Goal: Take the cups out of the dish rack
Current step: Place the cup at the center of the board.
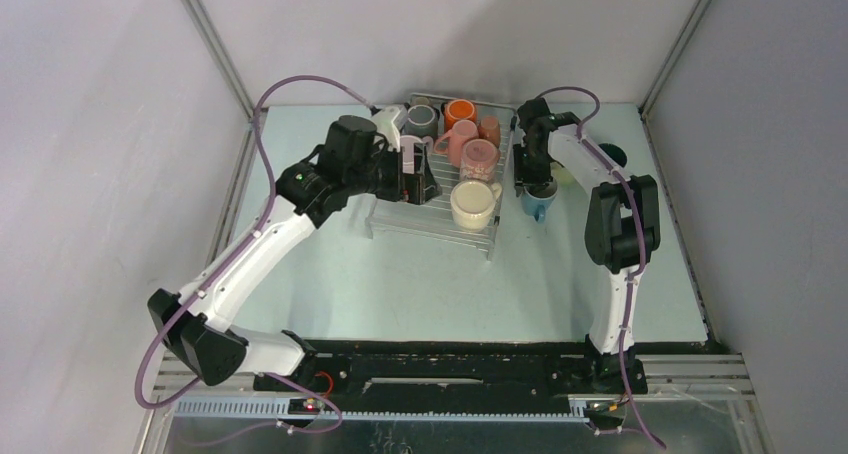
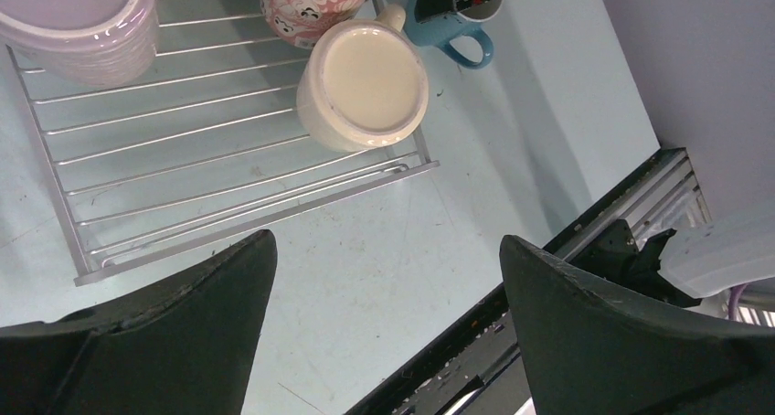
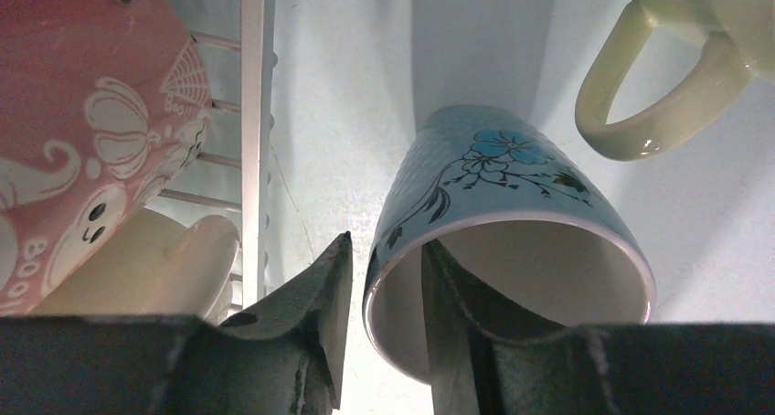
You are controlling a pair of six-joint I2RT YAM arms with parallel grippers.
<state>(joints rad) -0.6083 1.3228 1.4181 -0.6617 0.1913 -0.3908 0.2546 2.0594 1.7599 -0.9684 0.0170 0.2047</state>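
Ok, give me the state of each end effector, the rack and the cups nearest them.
dish rack: flat on the table, holding several cups.
cream cup: on the dish rack's near right corner.
blue cup: upright on the table, off the dish rack.
left end effector: open, empty.
right end effector: open, astride the blue cup's rim.
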